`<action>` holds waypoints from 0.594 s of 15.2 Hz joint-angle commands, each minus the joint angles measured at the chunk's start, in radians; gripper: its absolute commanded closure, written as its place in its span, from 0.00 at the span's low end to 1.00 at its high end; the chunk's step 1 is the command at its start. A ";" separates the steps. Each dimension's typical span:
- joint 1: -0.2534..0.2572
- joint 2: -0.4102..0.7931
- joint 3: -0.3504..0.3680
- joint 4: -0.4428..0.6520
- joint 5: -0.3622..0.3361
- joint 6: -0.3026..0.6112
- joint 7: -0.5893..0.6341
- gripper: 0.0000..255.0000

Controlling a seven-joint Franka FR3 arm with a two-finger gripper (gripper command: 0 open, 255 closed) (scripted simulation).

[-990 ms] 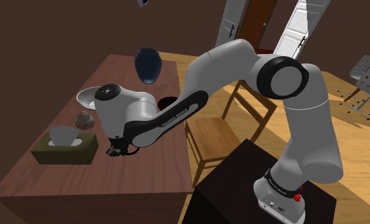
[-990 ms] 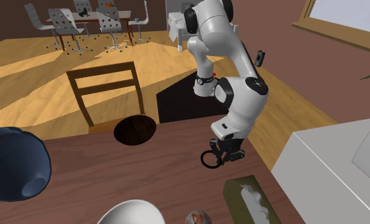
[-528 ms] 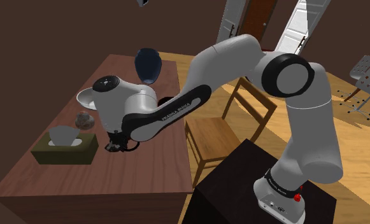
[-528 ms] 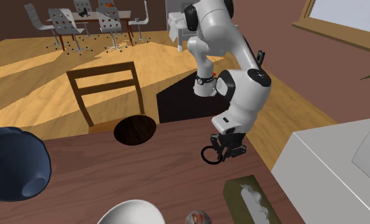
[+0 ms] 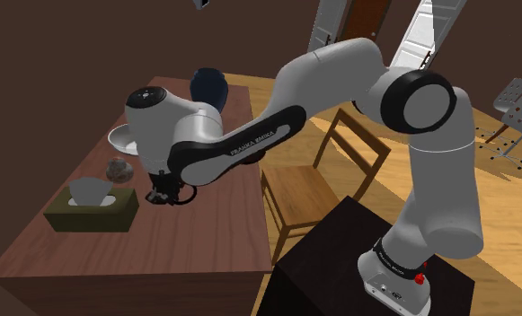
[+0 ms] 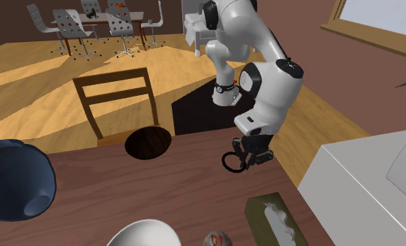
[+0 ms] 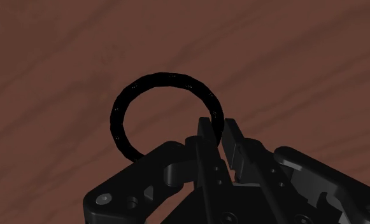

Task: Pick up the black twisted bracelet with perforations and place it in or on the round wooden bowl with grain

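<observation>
While the wrist view shows the pincer point(image 7: 216, 130) clamped on the black twisted bracelet point(image 7: 166, 77), the second exterior view shows it hanging over the tabletop point(image 6: 124, 189) near the dark bowl point(image 6: 148, 143).

Black bracelet point(image 6: 223, 162) in gripper point(image 6: 242, 158)

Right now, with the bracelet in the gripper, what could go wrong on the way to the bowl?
1. The gripper pinches the bracelet at just one spot on its rim, so it could swing or slip out during the carry.
2. The bowl sits at the edge of the table by the chair; a slightly off release could send it to the floor.
</observation>
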 commanded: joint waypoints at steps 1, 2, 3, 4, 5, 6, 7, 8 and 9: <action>-0.002 -0.011 0.004 0.011 0.008 -0.021 -0.009 1.00; -0.003 -0.016 0.006 0.016 0.012 -0.031 -0.013 1.00; -0.004 -0.022 0.008 0.022 0.015 -0.041 -0.016 1.00; -0.004 -0.027 0.010 0.027 0.019 -0.051 -0.020 1.00; -0.005 -0.032 0.012 0.033 0.022 -0.061 -0.023 1.00; -0.005 -0.037 0.013 0.040 0.026 -0.071 -0.027 1.00; -0.005 -0.041 0.015 0.046 0.029 -0.081 -0.030 1.00; -0.006 -0.046 0.017 0.053 0.032 -0.092 -0.034 1.00; -0.006 -0.049 0.018 0.058 0.035 -0.100 -0.036 1.00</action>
